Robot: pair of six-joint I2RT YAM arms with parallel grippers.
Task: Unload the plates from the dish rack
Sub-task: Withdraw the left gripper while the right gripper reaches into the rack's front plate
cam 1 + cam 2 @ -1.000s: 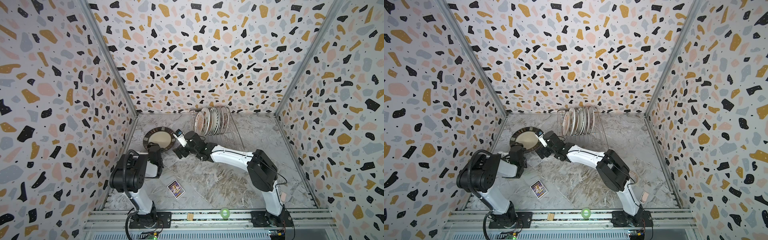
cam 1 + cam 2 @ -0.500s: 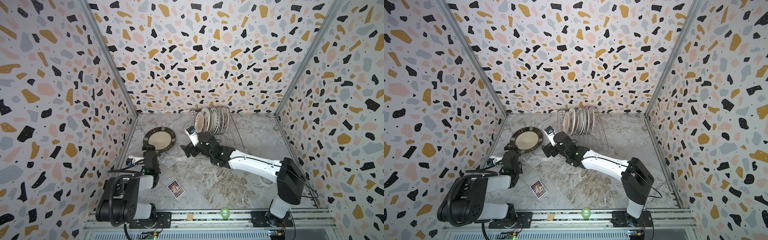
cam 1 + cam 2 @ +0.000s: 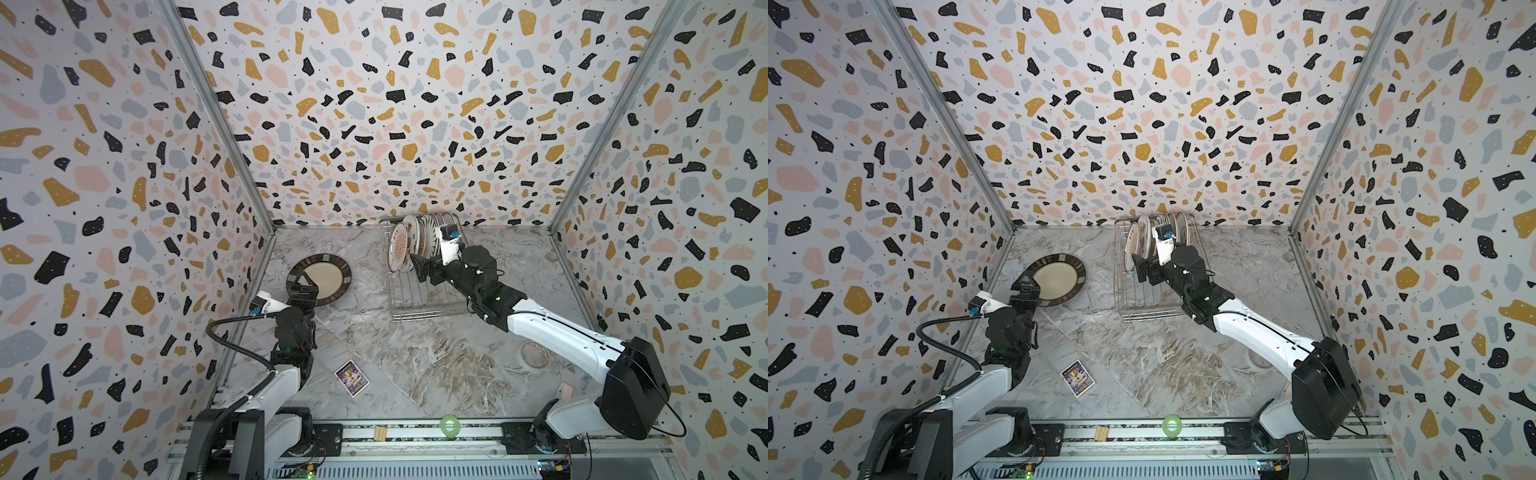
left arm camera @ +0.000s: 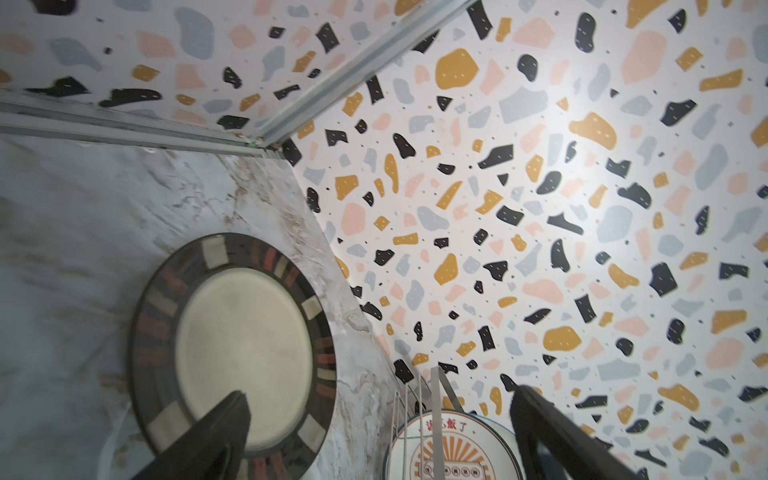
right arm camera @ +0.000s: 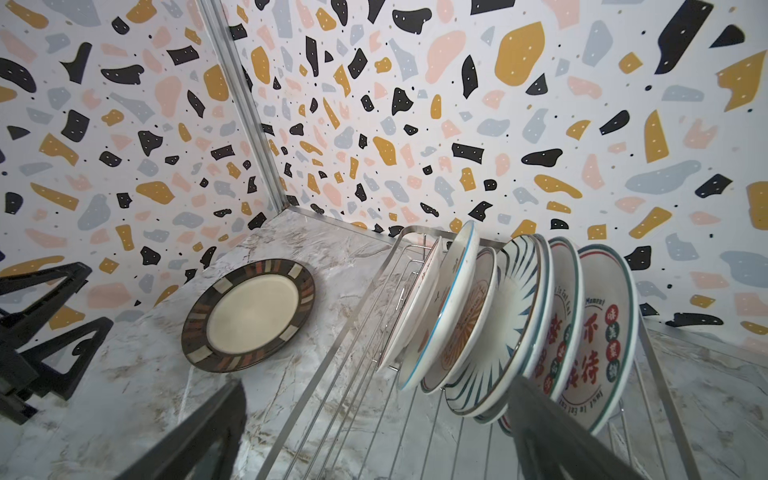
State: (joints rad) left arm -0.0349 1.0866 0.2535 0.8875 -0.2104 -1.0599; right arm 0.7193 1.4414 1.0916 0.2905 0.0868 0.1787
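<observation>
Right tool (image 3: 421,268) reached dish rack (image 3: 419,302), spread wide, empty

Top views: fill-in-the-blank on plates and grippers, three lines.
The dark-rimmed plate lies flat on the ____, outside the dish rack.
The right gripper hovers over the rack, jaws ____.
The left gripper holds ____.
Missing: table; open; nothing.

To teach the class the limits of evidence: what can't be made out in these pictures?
- Plates in the dish rack, both top views: right arm covers some; count unsure.
- Purple card, both top views: print too small to read.
- Sunburst plate, left wrist view: cut off by the bottom edge.
- Beige tape roll, in a top view: partly behind the right arm.
</observation>
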